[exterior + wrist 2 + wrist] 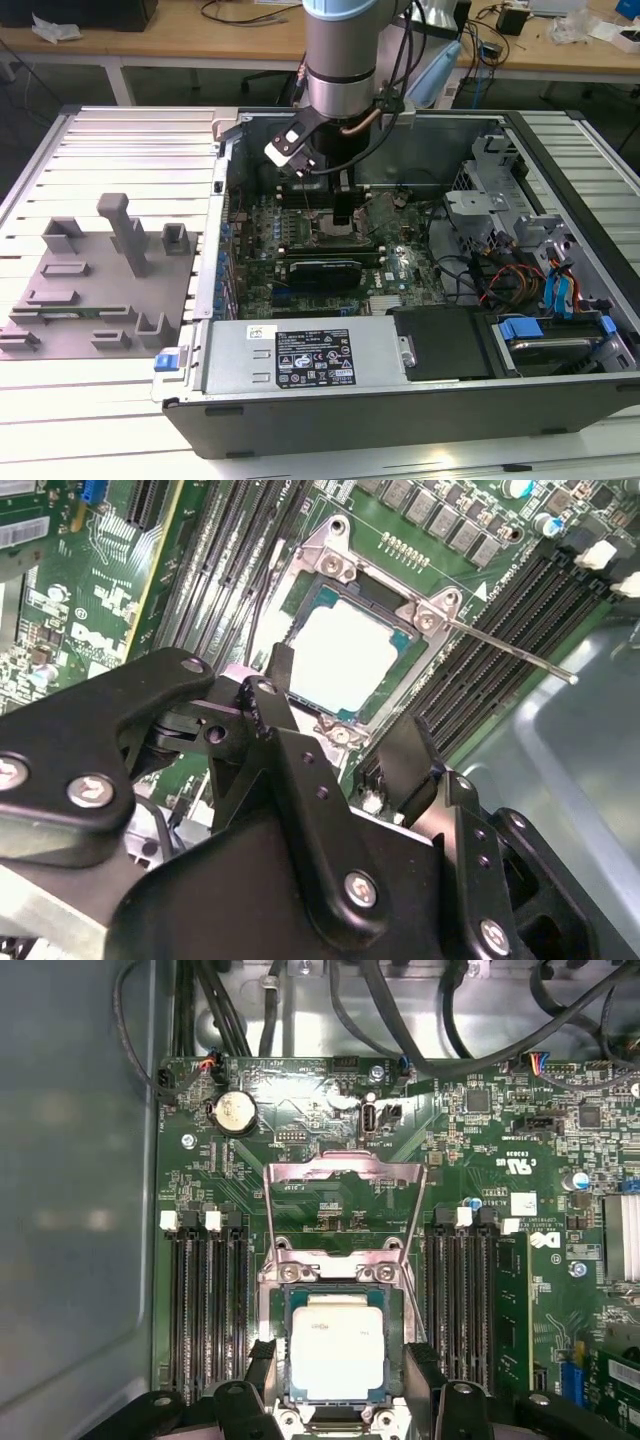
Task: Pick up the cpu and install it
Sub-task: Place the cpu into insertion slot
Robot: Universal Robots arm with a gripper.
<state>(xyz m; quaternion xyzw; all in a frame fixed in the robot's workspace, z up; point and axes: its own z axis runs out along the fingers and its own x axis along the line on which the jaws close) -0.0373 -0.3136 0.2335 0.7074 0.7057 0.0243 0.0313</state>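
— Pincer (pixel 340 1360)?
— About half open, straddling the cpu (pixel 335 1345), I judge.
— The chip?
— Flat in its socket (pixel 282 1310), retention frame (pixel 343 1195) raised beyond. Any motion should be purely vertical; a sideways nudge could unseat it.

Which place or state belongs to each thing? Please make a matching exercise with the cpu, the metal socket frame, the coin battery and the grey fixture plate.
Things:
1. cpu
2. metal socket frame
3. coin battery
4. grey fixture plate

Places or states:
A. outside the computer case, on the exterior view's left
B. lying flat in the socket
C. swung open, away from the socket
D. round and silver, near the motherboard edge

Pairs: 1-B, 2-C, 3-D, 4-A
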